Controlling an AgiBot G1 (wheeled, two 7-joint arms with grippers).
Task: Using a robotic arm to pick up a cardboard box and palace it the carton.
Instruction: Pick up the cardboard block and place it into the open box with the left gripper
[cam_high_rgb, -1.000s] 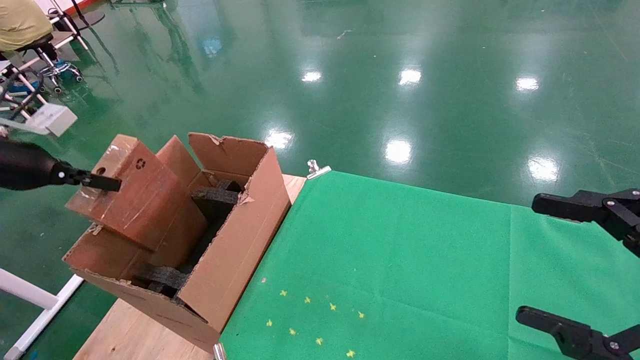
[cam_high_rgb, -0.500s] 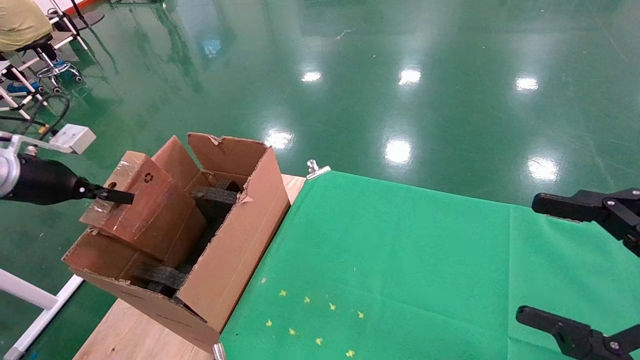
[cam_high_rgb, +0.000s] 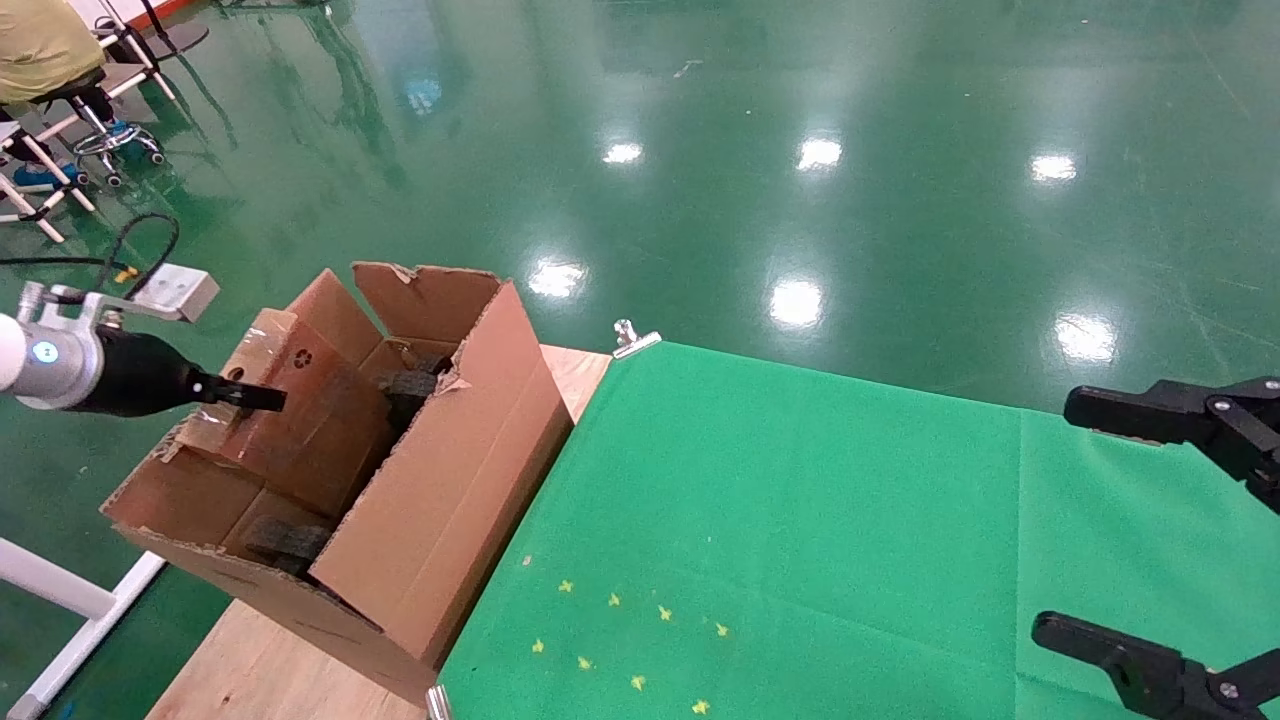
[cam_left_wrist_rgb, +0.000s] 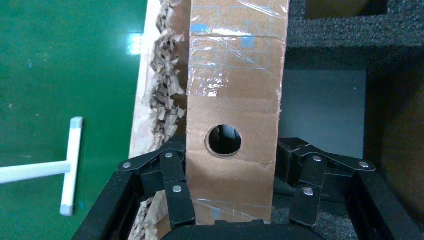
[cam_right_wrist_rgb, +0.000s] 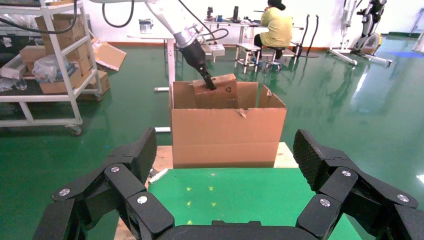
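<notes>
1. The left gripper (cam_left_wrist_rgb: 230, 200) has its jaws pinching the cardboard box (cam_left_wrist_rgb: 235, 100) from both sides, near one end, just past the small round hole (cam_left_wrist_rgb: 224, 140).
2. The box runs long and straight out from the jaws. From the head view it leans, with the held end up by the jaws and the far end down inside the carton (cam_high_rgb: 440, 500).
3. So the box (cam_high_rgb: 290, 420) is already partly in the carton, above the black foam blocks (cam_high_rgb: 290, 540). I think the next move is to go lower and then let go. The way down looks tight, with a carton wall on one side and foam on the other.
4. The torn flap (cam_left_wrist_rgb: 162, 95) is right beside the box and could catch on it.
5. The box has clear tape and a little recycling mark (cam_high_rgb: 301, 359). I see no words I can read.
6. The robotic arm (cam_right_wrist_rgb: 187, 37) reaches in from the left.
7. The right gripper (cam_right_wrist_rgb: 225, 200) waits well apart over the green mat (cam_high_rgb: 800, 520) on the desk (cam_high_rgb: 260, 670), jaws spread wide and holding nothing.
</notes>
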